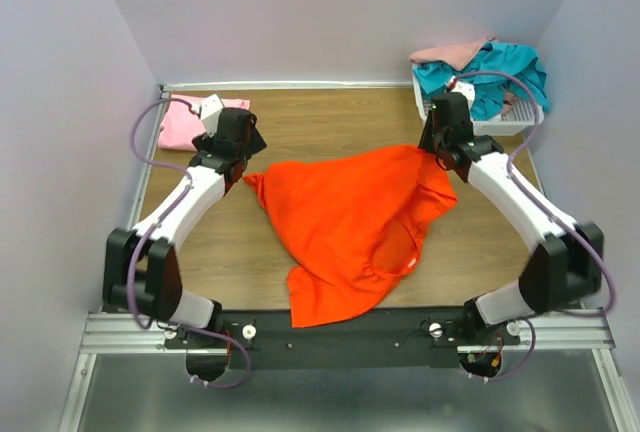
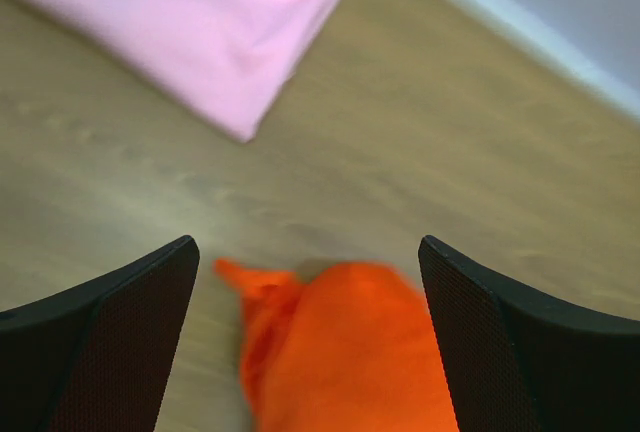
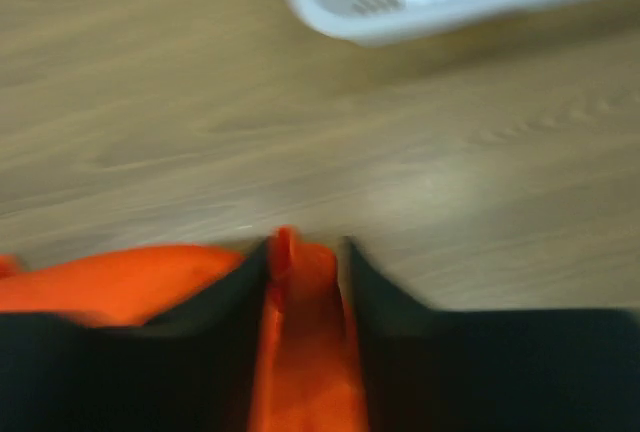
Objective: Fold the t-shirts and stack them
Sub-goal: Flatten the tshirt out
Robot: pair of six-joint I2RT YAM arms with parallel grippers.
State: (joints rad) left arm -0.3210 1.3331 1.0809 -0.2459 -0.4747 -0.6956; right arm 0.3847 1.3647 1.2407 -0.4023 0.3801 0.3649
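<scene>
One orange shirt lies spread and rumpled across the middle of the table, unfolded. Its lowest part reaches the near edge, and one corner is drawn out toward each arm.

The left corner comes to a bunched point on the wood. The left gripper hangs just over that point with its jaws spread wide, gripping nothing. In the left wrist view both black fingers stand clear of the cloth, one on either side.

The shirt's far right corner runs up to the right gripper. There the jaws stand only a narrow way apart, and a ridge of orange cloth fills the gap between them. The right wrist view is blurred, so I cannot tell whether the cloth is pinched or only lies between them.

Beyond the left gripper, in the far left corner of the table, a pink shirt lies folded flat, apart from the orange one. In the far right corner, just beyond the right gripper, sits a white basket. A teal shirt is heaped in it and spills over its rim, and a peach shirt is bunched on top at the back left.
</scene>
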